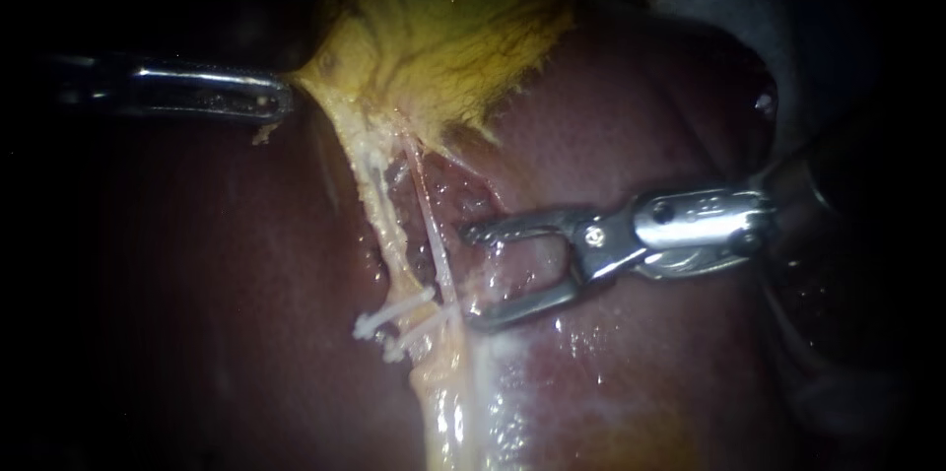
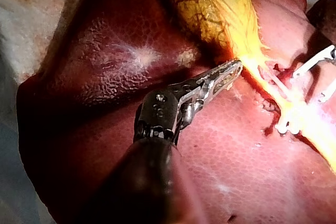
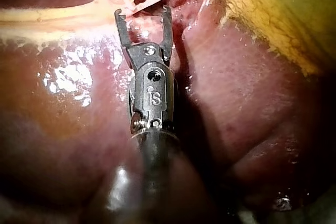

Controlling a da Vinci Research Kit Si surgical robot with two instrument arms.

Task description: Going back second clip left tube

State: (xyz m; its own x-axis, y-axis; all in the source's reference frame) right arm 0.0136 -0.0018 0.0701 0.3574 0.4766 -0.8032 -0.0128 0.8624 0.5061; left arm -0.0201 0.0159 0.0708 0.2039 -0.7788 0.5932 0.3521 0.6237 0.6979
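Our right instrument [image 1: 471, 274], jaws wide and empty, stands just beside the clips [image 1: 394, 313]; left instrument [image 1: 279, 101] clamps gallbladder [image 1: 434, 28]. Retreat step, we judge: back straight off clips.

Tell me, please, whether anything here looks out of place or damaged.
Nothing stands out. Two clips sit across the tubes, the right instrument is open and empty beside them, and the left instrument grips the gallbladder.

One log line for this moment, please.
left instrument: jaws shut on gallbladder | right instrument: jaws open, empty, beside tubes | clips: two visible
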